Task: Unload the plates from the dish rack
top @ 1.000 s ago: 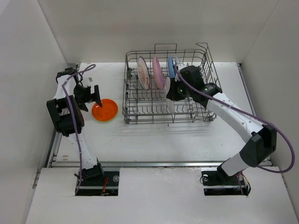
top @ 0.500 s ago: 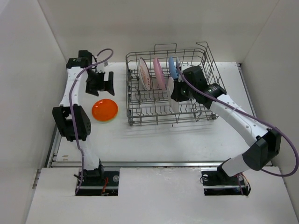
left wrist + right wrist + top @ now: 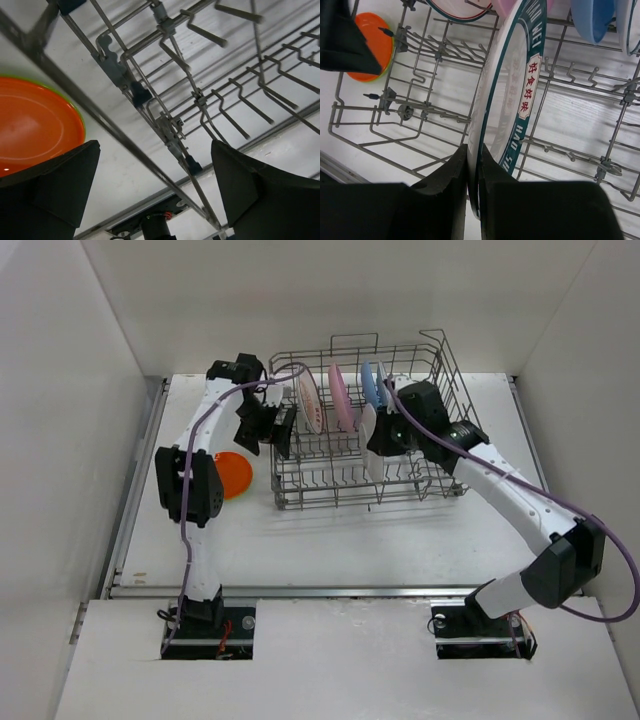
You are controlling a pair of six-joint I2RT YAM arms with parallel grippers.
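Pinching white plate (image 3: pixel 506 95), right tool (image 3: pixel 473 159), left tool (image 3: pixel 155 146) splayed, perhaps touching dish rack (image 3: pixel 167 132)

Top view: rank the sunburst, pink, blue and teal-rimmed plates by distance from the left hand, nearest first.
1. Sunburst plate, left end of the dish rack, beside the left hand.
2. Pink plate, next slot rightward.
3. Blue plate, farther right, and teal-rimmed plate, clamped in the right hand: too close to call.

In my left wrist view, the orange plate (image 3: pixel 35 125) is cut off by the left edge of the frame. Its lower part is behind my finger (image 3: pixel 50 195) at lower left. From above, my left arm (image 3: pixel 190 485) covers that plate's left side. In my right wrist view, the teal-rimmed plate (image 3: pixel 512 100) runs off the top edge, its lower rim buried between my fingers (image 3: pixel 445 200). The blue plate (image 3: pixel 592 20) is cropped at upper right.
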